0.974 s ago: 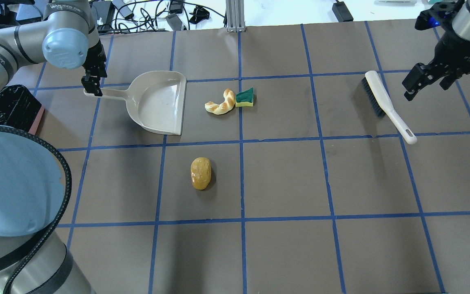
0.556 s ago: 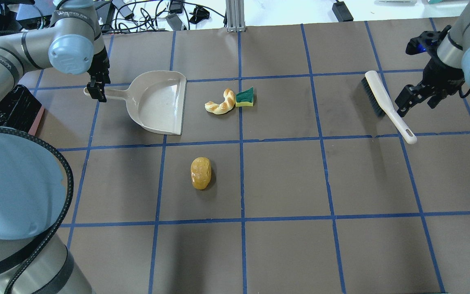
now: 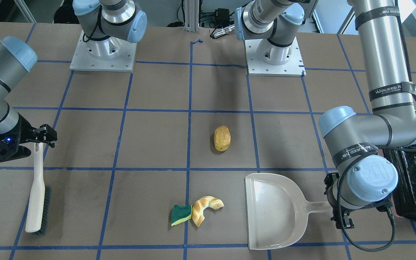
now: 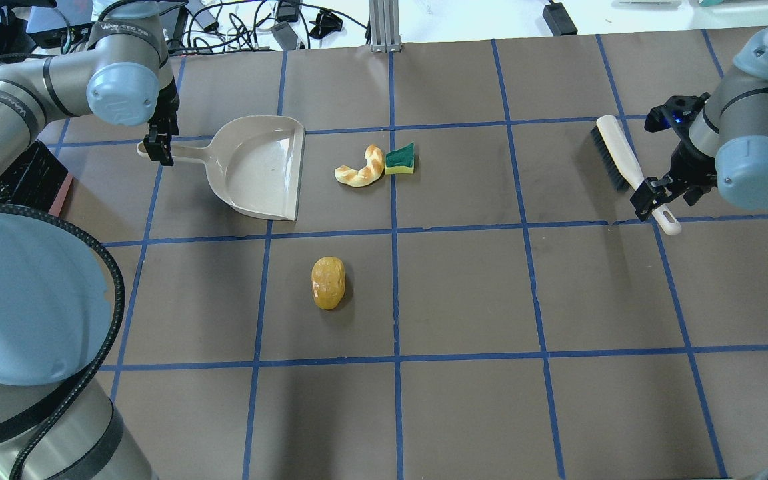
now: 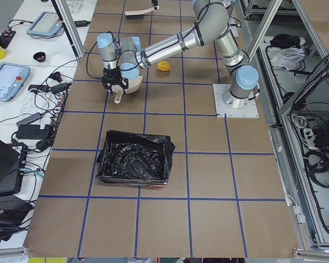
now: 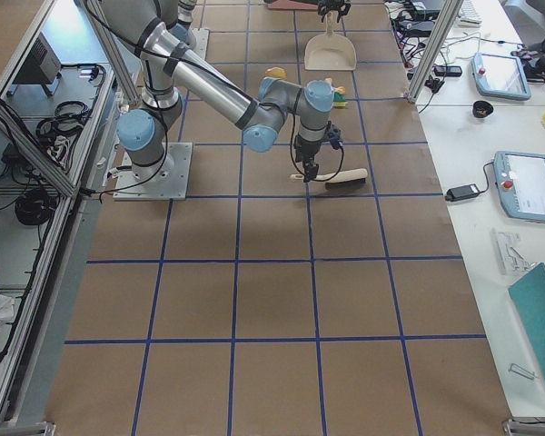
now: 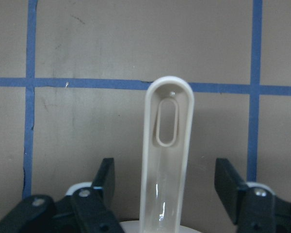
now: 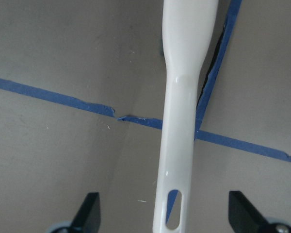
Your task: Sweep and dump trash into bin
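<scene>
With the bin (image 5: pixel 135 162) at the worktop's (image 4: pixel 464 293) 9 o'clock edge, the spread left pincer (image 4: pixel 158 150) should close squarely on the dustpan (image 4: pixel 257 167) handle, croissant (image 4: pixel 363 170), sponge (image 4: pixel 399 161) and roll (image 4: pixel 328 283) loose at its 3-to-5 o'clock, and the spread right pincer (image 4: pixel 654 197) likewise on the brush (image 4: pixel 617 157) handle at 2 o'clock.

Blue grid lines cross the brown table (image 4: pixel 464 293); beige dustpan (image 4: pixel 257 167), golden-brown roll (image 4: pixel 328 283), tan croissant (image 4: pixel 362 170), green-and-yellow sponge (image 4: pixel 399 160), white dark-bristled brush (image 4: pixel 624 160), black-lined bin (image 5: pixel 132 178).
</scene>
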### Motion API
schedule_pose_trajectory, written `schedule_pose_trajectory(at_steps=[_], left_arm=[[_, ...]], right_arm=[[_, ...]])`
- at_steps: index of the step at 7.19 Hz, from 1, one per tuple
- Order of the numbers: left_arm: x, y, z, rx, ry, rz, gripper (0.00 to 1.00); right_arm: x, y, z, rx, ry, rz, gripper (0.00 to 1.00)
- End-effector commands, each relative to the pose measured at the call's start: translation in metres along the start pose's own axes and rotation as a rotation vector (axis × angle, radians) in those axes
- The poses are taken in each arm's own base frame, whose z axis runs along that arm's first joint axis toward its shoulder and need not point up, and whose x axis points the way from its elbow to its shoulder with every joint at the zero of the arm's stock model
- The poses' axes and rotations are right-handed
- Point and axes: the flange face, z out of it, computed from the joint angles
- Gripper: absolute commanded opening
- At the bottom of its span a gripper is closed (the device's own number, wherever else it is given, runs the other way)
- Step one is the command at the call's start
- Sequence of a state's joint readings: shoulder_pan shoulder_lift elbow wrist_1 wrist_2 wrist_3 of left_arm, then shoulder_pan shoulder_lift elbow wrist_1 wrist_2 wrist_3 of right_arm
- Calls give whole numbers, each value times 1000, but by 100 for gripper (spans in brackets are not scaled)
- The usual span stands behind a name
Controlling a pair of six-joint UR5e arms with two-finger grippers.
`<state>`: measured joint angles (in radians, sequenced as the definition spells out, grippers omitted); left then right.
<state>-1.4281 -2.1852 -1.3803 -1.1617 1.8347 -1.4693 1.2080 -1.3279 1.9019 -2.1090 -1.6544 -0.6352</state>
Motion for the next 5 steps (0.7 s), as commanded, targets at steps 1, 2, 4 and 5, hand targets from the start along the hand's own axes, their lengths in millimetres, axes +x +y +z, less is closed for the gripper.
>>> schedule_pose_trajectory(at_steps=[1, 2, 4, 5], left_arm=[[-1, 3, 6, 1, 12, -2, 76], [-1, 10, 6, 1, 14, 7, 75], [-4, 17, 10, 1, 7, 23, 59], [-4, 17, 11, -1, 7, 29, 50]], right_arm=[[4, -3, 18, -31, 12, -22, 93], [5, -4, 19, -31, 14, -22, 93], [4, -4, 20, -28, 7, -19, 92], [4, -5, 20, -23, 3, -17, 84]])
